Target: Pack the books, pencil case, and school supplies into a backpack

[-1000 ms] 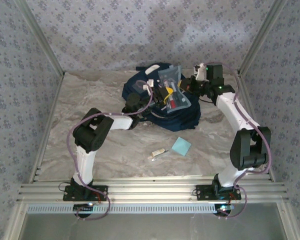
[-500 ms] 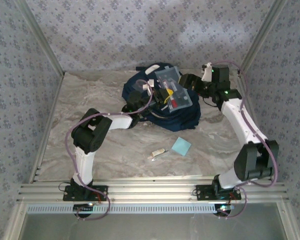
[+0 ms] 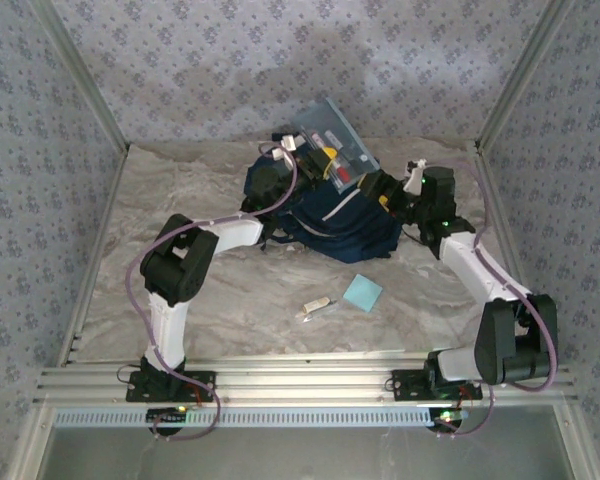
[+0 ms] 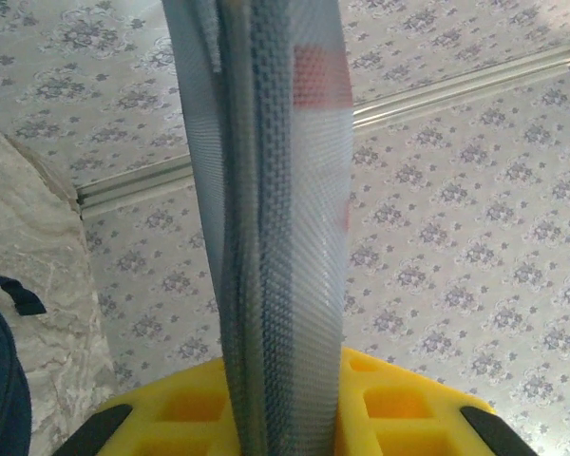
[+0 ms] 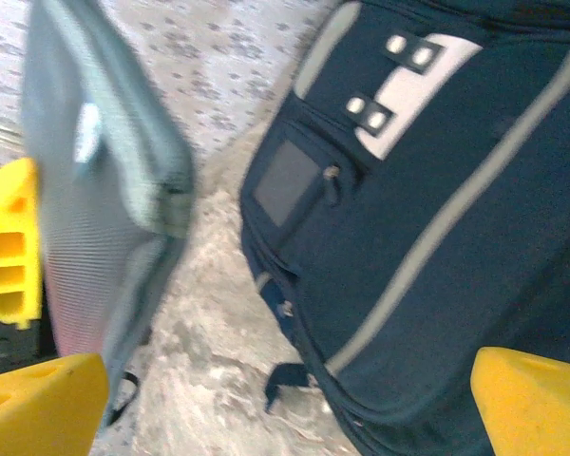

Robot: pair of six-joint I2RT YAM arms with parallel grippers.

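Two arms are reaching toward the far edge of the table (image 3: 180, 210), where the backpack (image 3: 332, 218) is lying. The left gripper (image 3: 311, 160) is pinching the pencil case (image 3: 332, 146), holding it upright above the bag. The right gripper (image 3: 379, 187), jaws wide and empty, is hovering at the backpack's right side. The light-blue pad (image 3: 362, 292) and white stick (image 3: 317, 307) are lying on bare table nearer the front edge.

Patterned booth around a marbled tabletop.
Three walls (image 3: 310, 60) carry a pale grey-lilac floral print and meet at slanting aluminium posts (image 3: 83, 85). The table (image 3: 260, 290) has a beige-grey marbled, slightly rumpled covering, edged at the near side by ribbed aluminium rails (image 3: 300, 380). The light is soft and even.
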